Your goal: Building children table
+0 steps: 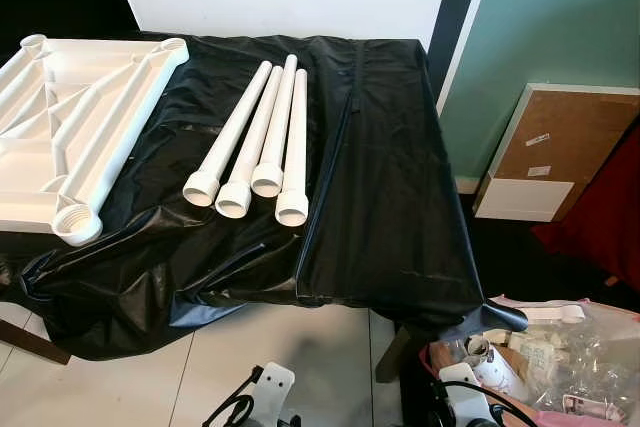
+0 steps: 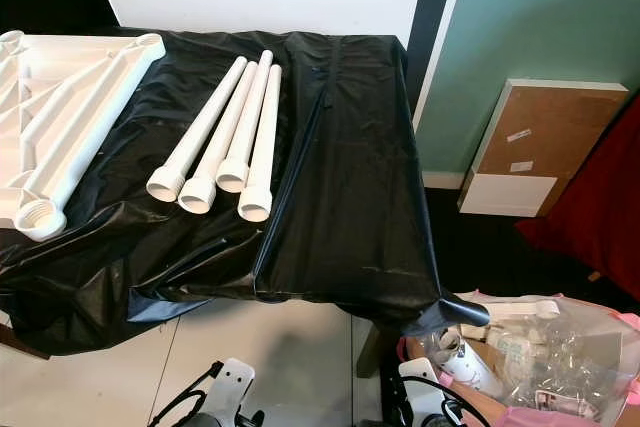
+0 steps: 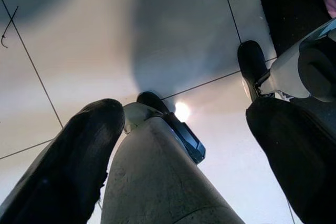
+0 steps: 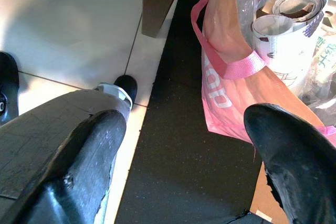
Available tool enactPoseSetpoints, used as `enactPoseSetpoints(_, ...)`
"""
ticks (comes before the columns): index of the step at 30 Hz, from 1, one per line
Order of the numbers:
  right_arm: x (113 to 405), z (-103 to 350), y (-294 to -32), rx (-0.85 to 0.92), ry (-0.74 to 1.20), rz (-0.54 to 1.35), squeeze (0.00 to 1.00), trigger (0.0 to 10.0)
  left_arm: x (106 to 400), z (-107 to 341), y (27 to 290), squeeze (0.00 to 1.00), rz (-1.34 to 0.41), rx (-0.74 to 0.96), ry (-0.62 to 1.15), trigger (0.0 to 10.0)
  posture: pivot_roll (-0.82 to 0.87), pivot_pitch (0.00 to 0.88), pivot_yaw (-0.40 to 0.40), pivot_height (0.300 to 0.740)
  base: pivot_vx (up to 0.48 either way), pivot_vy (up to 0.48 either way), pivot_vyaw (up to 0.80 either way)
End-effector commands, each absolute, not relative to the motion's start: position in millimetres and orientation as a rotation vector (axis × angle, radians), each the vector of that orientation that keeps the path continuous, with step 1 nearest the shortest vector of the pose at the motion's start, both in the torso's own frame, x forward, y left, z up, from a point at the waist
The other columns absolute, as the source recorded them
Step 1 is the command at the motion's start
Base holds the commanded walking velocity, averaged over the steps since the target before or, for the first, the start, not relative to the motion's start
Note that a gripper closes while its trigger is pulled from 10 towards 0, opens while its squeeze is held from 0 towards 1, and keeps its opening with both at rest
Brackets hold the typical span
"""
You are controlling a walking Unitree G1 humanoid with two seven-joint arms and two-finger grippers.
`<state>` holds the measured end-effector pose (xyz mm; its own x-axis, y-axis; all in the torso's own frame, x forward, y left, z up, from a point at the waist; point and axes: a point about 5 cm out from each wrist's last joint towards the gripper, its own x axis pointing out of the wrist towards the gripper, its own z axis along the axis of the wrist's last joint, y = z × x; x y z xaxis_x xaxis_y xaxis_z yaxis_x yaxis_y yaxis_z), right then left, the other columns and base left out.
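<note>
- The desk [image 1: 400, 197] wore a black sheet, likely to protect the parts.
- The tabletop [image 1: 60, 117] lay underside up at its left, sockets exposed for fitting.
- Four legs [image 1: 255, 137] lay side by side, just beside it, threaded ends toward the robot.
- The left end effector [image 3: 178, 145] and right end effector [image 4: 184, 145] hung low over the floor, fingers spread, holding nothing.

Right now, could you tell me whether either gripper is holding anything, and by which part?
Nothing is held. The left gripper and right gripper hang open over the floor; the four white legs lie untouched on the table.
</note>
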<state>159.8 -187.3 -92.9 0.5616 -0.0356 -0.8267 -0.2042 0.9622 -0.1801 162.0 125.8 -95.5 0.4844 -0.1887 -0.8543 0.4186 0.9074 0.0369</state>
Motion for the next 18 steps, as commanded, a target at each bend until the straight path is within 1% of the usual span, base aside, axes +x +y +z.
enactPoseSetpoints(1, 135.2, -102.7, -186.4, -0.139, 1.061, 0.087, 0.00, 10.0, 184.0, -84.1, 155.0, 0.00, -0.202, 0.066, 0.909, 10.0, -0.06, 0.000, -0.003, 0.740, 0.000, 0.000, 0.00)
enactPoseSetpoints(4, 137.8, -101.7, -186.6, -0.163, 1.054, 0.107, 0.00, 10.0, 177.8, -86.9, 151.3, 0.00, -0.244, 0.101, 0.918, 10.0, -0.07, 0.000, 0.000, 0.740, 0.000, 0.000, 0.00)
enactPoseSetpoints(9, 145.9, -98.3, -189.9, -0.218, 1.035, 0.144, 0.00, 10.0, 176.4, -87.2, 149.3, 0.00, -0.306, 0.152, 0.915, 10.0, -0.07, 0.000, 0.000, 0.740, 0.000, 0.000, 0.00)
enactPoseSetpoints(15, 166.2, -89.1, -195.0, -0.286, 0.972, 0.183, 0.00, 10.0, 194.4, -77.7, 155.3, 0.00, -0.322, 0.170, 0.862, 10.0, -0.07, 0.000, 0.008, 0.740, 0.000, 0.000, 0.00)
enactPoseSetpoints(18, 169.8, -87.3, -195.0, -0.290, 0.954, 0.186, 0.00, 10.0, 197.1, -76.1, 155.5, 0.00, -0.306, 0.155, 0.847, 10.0, -0.07, 0.000, 0.011, 0.740, 0.000, 0.000, 0.00)
